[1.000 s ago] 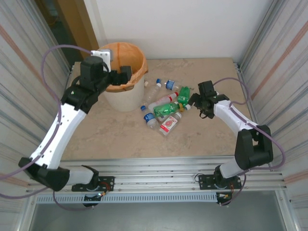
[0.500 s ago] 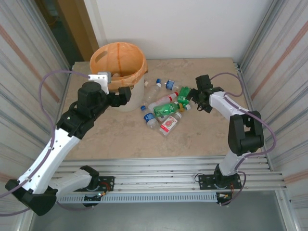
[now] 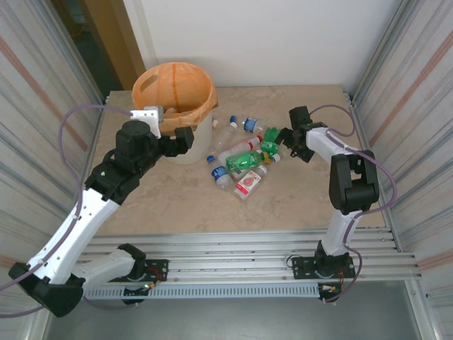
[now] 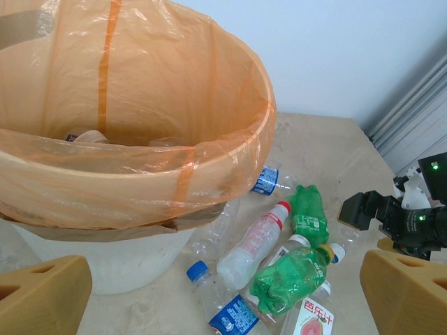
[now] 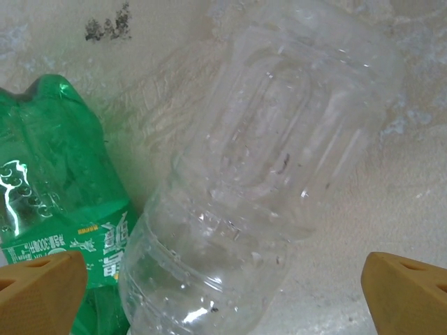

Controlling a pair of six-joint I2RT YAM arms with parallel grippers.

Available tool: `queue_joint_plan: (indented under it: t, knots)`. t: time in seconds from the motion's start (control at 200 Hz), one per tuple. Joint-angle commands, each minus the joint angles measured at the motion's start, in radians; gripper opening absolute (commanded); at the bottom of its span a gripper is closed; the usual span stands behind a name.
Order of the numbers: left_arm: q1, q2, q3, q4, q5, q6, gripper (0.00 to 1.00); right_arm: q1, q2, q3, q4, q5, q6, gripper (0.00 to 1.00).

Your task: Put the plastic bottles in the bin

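Eight or nine plastic bottles [image 3: 244, 157] lie loose on the table [image 3: 177, 202], centre of the top view. None is held.

- Nearest item: a pink-labelled bottle [image 3: 248, 183] at the lower edge of the heap. Behind it are blue-labelled, green and clear ones, lying flat and partly overlapping.
- Right pincer [image 3: 287, 144]: at the right edge of the heap, low over the table, jaws spread wide, nothing between them. Its wrist view shows a clear bottle [image 5: 272, 160] lying directly below, with a green bottle [image 5: 56, 195] touching it at lower left. Judgement: it is placed this way so that one finger can come down on either side of the clear bottle. The green one sits close enough to be nudged or caught as well.
- Left pincer [image 3: 182, 139]: left of the heap, just in front of the bin's wall, jaws fully apart and empty. Its camera faces the heap past the rim. Judgement: it is waiting well above the table, not lined up to reach for its next bottle.
- Bin [image 3: 207, 106]: upper left of the top view, upright, with its orange liner [image 4: 140, 84] folded over the rim. Pale shapes lie at the bottom, and I cannot tell what they are.

Task part-way at best, with the heap yet to be moved.
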Motion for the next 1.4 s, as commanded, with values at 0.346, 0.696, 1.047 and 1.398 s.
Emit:
queue_joint_plan:
  t: [0.346, 0.696, 1.047, 1.398]
  knots:
    - [-0.003, 0.003, -0.014, 0.031, 0.009, -0.019, 0.99, -0.037, 0.08, 0.031, 0.008, -0.057, -0.093, 0.85]
    - [-0.002, 0.011, -0.014, 0.034, 0.006, -0.025, 0.99, -0.068, 0.125, 0.053, 0.006, -0.08, -0.161, 0.75]
    - [-0.003, 0.007, -0.023, 0.032, -0.002, -0.031, 0.99, -0.073, 0.15, 0.044, 0.008, -0.071, -0.201, 0.72]
    - [-0.002, 0.004, -0.02, 0.031, 0.004, -0.038, 0.99, -0.066, 0.034, -0.029, 0.031, -0.057, -0.236, 0.52]
